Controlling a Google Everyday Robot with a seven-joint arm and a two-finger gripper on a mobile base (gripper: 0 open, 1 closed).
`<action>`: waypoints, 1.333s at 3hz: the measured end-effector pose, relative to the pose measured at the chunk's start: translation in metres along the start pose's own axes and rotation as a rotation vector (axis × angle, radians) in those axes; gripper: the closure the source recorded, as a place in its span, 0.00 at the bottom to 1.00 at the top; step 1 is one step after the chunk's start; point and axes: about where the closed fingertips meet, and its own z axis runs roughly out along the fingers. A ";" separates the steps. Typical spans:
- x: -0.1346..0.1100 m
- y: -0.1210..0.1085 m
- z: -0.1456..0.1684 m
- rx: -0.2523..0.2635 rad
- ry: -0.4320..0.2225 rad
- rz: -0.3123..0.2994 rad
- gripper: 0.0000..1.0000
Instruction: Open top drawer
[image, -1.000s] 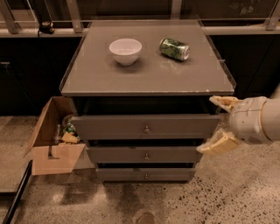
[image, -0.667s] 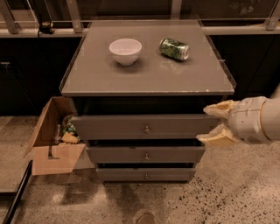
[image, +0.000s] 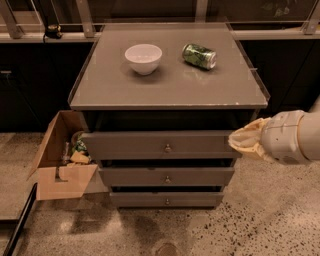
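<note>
The top drawer is the widest grey front under the cabinet top, with a small round metal knob at its centre. Its front stands a little further out than the two fronts below it. My gripper, with cream-coloured fingers on a white wrist, comes in from the right. It sits at the right end of the top drawer's front, at knob height and well to the right of the knob. The fingers are pressed together and hold nothing.
A white bowl and a green can lying on its side rest on the cabinet top. The middle drawer and bottom drawer are below. An open cardboard box with trash stands on the floor at the left.
The gripper's fingers, spread wide a second ago, have closed together. The gripper stays at the right end of the top drawer front, and the drawer has not visibly moved.
</note>
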 end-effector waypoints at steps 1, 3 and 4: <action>0.002 0.000 0.009 -0.001 -0.007 0.004 1.00; 0.020 -0.002 0.065 -0.023 -0.018 0.026 1.00; 0.023 -0.003 0.090 0.000 -0.020 0.018 1.00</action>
